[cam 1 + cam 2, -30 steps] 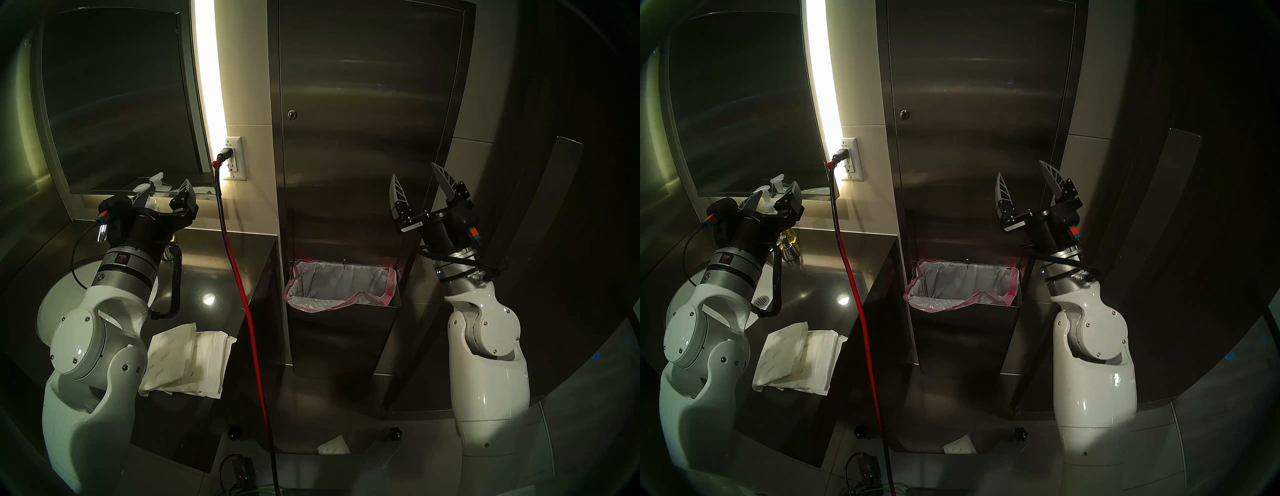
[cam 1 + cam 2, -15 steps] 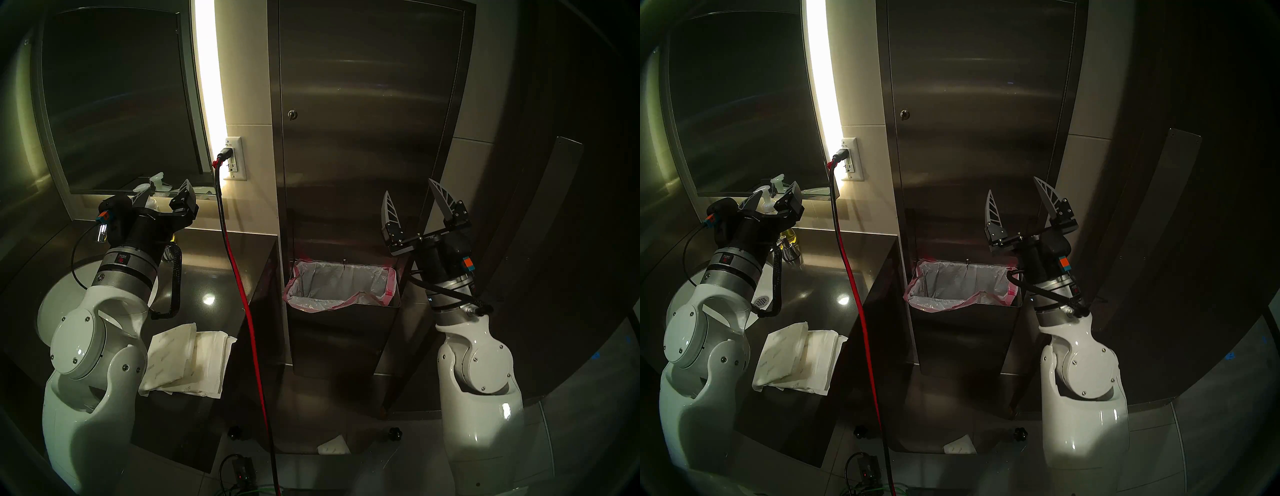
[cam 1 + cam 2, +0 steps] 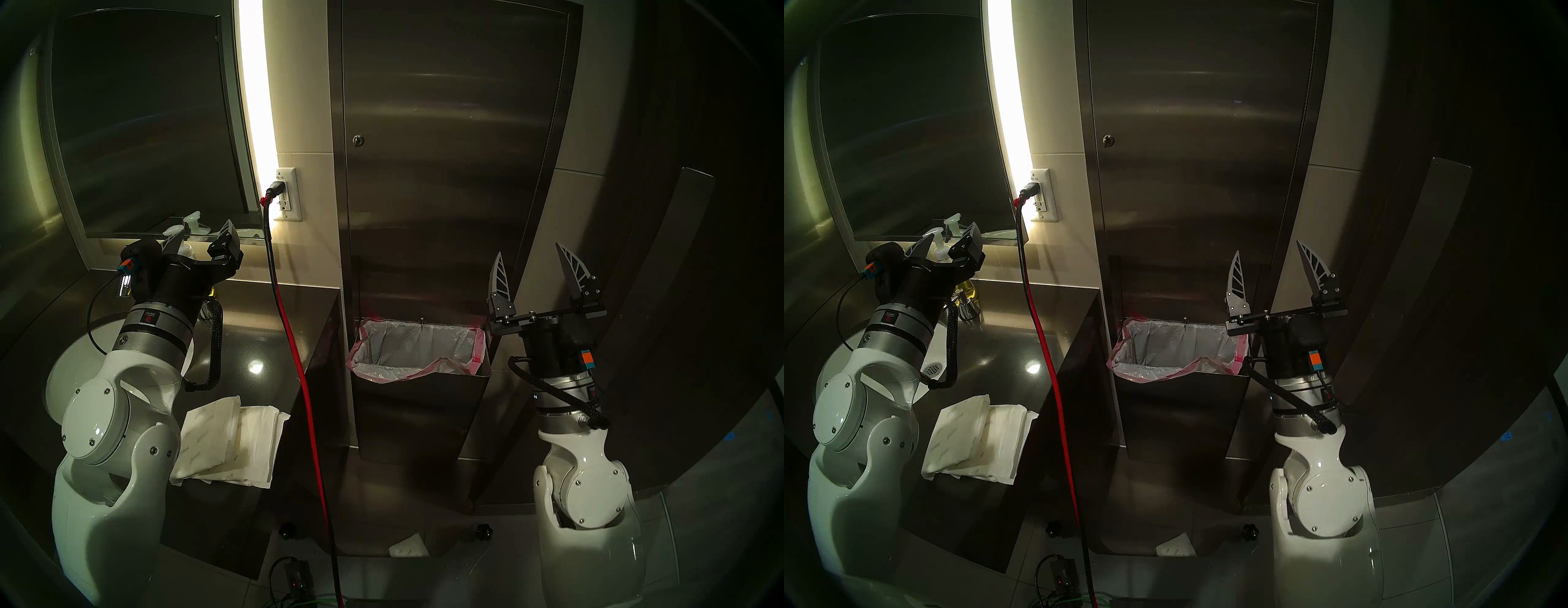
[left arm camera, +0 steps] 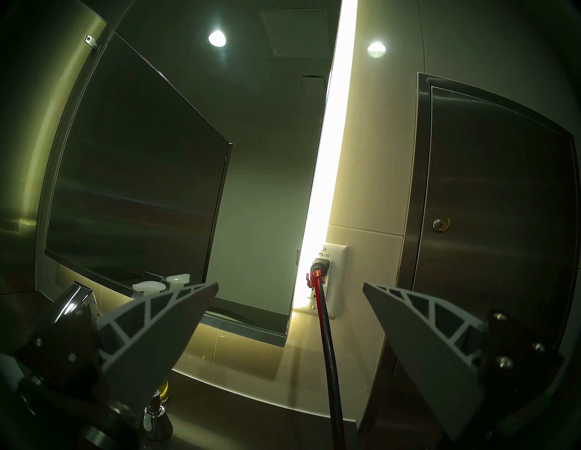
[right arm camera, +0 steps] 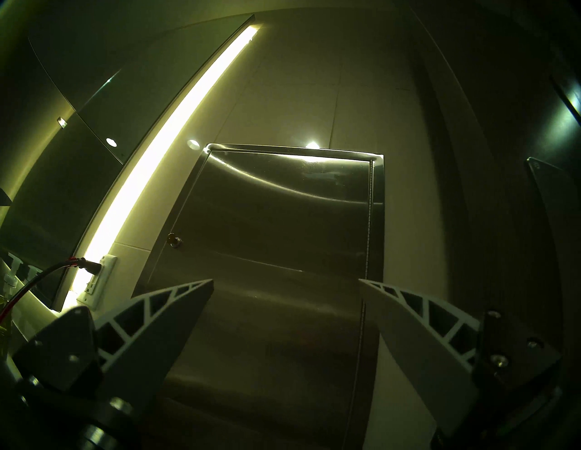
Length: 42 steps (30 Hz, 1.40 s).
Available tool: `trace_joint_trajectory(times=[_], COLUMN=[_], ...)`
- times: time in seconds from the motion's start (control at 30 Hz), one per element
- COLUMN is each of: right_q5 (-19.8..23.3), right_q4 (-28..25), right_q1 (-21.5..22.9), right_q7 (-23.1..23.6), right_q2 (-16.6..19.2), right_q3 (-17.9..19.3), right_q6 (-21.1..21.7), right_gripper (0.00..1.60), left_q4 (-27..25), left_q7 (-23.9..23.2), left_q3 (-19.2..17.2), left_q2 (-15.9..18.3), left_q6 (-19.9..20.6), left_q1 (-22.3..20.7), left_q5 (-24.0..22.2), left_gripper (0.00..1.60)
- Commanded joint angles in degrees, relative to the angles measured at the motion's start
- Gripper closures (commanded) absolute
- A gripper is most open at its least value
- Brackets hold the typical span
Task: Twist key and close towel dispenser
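Dim washroom wall: we note the towel dispenser (image 3: 449, 170) door lying flush, the key (image 4: 444, 223) seated in its lock at the door's left edge, both the left gripper (image 3: 203, 238) and right gripper (image 3: 530, 263) with jaws apart and empty, well clear, presumably task done.

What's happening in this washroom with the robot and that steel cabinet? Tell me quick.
Neither hand is handling anything right now. The towel dispenser door looks closed flush, with the key sitting in its lock. The right hand is open and empty, held in front of the dispenser's lower right side, clear of the key. The left hand is open too, over the counter near the mirror. Folded paper towels lie on the counter.
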Motion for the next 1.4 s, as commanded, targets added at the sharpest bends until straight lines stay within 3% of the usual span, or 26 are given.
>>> trace_joint_trajectory(times=[0.0,0.33,0.87,0.9,0.93,1.03,1.33,1.37], right_q5=[-4.1,-7.6,-8.7,-8.7,-8.8,-8.8,-8.9,-8.9], right_q4=[-2.2,-2.2,-2.2,-2.2,-2.2,-2.2,-2.1,-2.1], right_q1=[-2.9,-3.0,-3.0,-3.0,-3.0,-3.0,-3.0,-3.0], right_q7=[-6.5,-12.8,-14.9,-14.9,-14.9,-15.0,-15.3,-15.3], right_q2=[1.2,2.7,3.3,3.3,3.3,3.4,3.5,3.5], right_q3=[-2.3,-4.6,-5.4,-5.4,-5.4,-5.4,-5.5,-5.5], right_q6=[0.7,2.0,2.6,2.6,2.6,2.7,2.6,2.6], right_gripper=[0.0,0.0,0.0,0.0,0.0,0.0,0.0,0.0], left_q4=[-0.6,-0.6,-0.6,-0.9,-1.4,-1.0,-0.3,-0.8], left_q7=[0.2,0.2,0.2,0.9,1.0,0.5,-2.3,-2.5], left_q3=[-0.1,-0.1,-0.1,0.1,-0.3,1.4,7.2,7.5], left_q2=[-0.1,-0.1,-0.2,0.5,0.8,2.2,5.8,6.5], left_q6=[0.1,0.1,0.1,0.7,3.8,3.2,6.7,6.4], left_q1=[-0.2,-0.2,-0.2,-0.1,-0.3,-2.0,-10.0,-9.3], left_q5=[-0.1,0.0,0.0,1.7,-0.5,1.5,1.6,1.4], left_gripper=[0.0,0.0,0.0,0.0,0.0,0.0,0.0,0.0])
